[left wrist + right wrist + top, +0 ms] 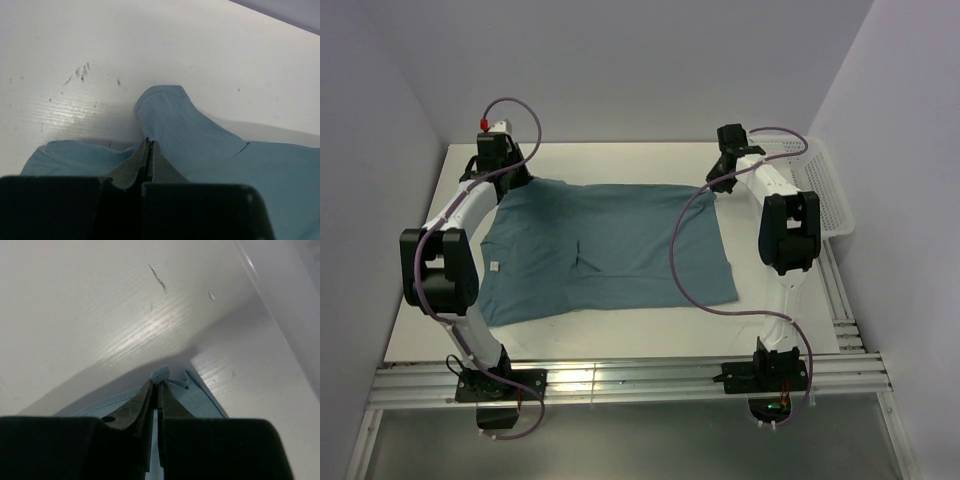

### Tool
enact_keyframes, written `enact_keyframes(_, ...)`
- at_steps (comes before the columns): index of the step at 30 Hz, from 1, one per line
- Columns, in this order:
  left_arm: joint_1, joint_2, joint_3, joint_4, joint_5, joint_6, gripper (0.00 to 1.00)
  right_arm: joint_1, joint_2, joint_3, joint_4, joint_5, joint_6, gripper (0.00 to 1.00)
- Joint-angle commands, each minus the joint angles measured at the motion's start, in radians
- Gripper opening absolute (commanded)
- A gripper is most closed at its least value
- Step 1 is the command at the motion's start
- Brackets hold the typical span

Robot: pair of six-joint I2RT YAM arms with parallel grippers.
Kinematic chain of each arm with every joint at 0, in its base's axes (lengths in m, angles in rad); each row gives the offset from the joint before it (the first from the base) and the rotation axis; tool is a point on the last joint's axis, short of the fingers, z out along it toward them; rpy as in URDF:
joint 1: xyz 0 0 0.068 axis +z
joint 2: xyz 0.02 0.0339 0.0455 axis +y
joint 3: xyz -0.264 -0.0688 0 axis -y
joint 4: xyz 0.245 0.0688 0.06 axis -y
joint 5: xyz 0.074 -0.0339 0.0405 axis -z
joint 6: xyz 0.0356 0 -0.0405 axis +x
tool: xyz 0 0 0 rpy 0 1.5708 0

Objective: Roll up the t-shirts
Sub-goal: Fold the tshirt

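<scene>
1 basket (826,188), white mesh, at the far right edge of the bench (640,335), partly behind the right arm. I can only see mesh wall and rim from the top view, so I can't tell what's in it. The shirt is outside it.

1 shirt (620,240), teal, no print. It lies spread flat on the bench between the two arms, a bit left of centre. Long axis runs left-right in the top view, skewed slightly, with the right end sitting farther back than the left. A small white tag (495,266) sits close to the left edge, and a sleeve-like flap sticks out at the far-left corner, so the neck end looks to be on the left. Not certain. There's a short crease (582,258) near the middle.

2 arms, both reaching to the shirt's far edge, one per corner.

Left gripper (149,142): at the far-left corner, jaws together, clamped on the cloth. The cloth bunches up around the tips and the flap lies just beyond them.

Right gripper (159,382): at the far-right corner, jaws pinched on the shirt's edge, with a small fold of cloth poking out past the tips.

The rest of the shirt rests on the bench. Scuff marks on the bench show in both wrist views.
</scene>
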Motion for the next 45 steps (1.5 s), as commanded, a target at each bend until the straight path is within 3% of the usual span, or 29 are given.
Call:
enact_keyframes(1, -0.005, -0.077, -0.029, 0.042, -0.02, 0.001, 0.0, -0.009, -0.094, -0.032, -0.01, 0.037, 0.014, 0.0)
enact_keyframes(45, -0.005, -0.399, -0.328, 0.034, -0.079, -0.006, 0.0, 0.029, -0.333, -0.322, 0.007, 0.057, -0.005, 0.0)
